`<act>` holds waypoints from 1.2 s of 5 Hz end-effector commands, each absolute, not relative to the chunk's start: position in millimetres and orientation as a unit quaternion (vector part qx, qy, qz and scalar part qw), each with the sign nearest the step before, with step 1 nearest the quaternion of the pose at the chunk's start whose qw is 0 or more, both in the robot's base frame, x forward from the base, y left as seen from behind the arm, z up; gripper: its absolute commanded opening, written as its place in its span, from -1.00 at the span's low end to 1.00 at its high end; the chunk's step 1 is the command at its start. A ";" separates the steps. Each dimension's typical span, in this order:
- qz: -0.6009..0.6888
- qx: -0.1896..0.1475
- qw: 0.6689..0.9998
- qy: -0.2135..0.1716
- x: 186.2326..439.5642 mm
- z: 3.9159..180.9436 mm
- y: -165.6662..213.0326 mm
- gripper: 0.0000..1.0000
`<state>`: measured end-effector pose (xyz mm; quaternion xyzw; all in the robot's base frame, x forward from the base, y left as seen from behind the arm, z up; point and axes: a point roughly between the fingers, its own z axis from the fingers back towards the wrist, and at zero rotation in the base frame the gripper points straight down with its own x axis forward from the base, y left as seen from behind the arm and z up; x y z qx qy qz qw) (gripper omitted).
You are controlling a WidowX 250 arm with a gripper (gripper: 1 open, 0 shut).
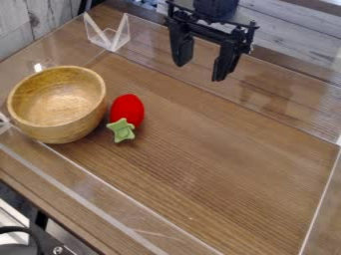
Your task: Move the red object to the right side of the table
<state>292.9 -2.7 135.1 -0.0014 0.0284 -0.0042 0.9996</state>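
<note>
Black cabling (19, 235) fronts our view; we see the red strawberry (127, 110) diagonally nearer us than the spread tool (200, 68).

Red object: 1 small toy strawberry (126, 109), rounded and plain red, with 1 green leafy stem end (122, 130)
Pose: lying on its side, stem end toward the bottom of the view, red body toward the top
Place: on the tabletop, in the left half of the view, just beside the right side of the wooden bowl (58, 104)
Table (220, 149): brown, wood-grain surface, flat, with pale edging along its borders
</note>
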 end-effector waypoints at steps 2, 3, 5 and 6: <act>0.025 -0.005 0.999 0.040 265.3 124.8 7.2 1.00; 0.009 -0.005 1.000 0.024 254.5 122.7 39.9 1.00; -0.019 -0.003 1.000 -0.015 246.0 101.9 107.2 1.00; -0.022 -0.005 0.999 -0.030 249.0 79.0 117.1 1.00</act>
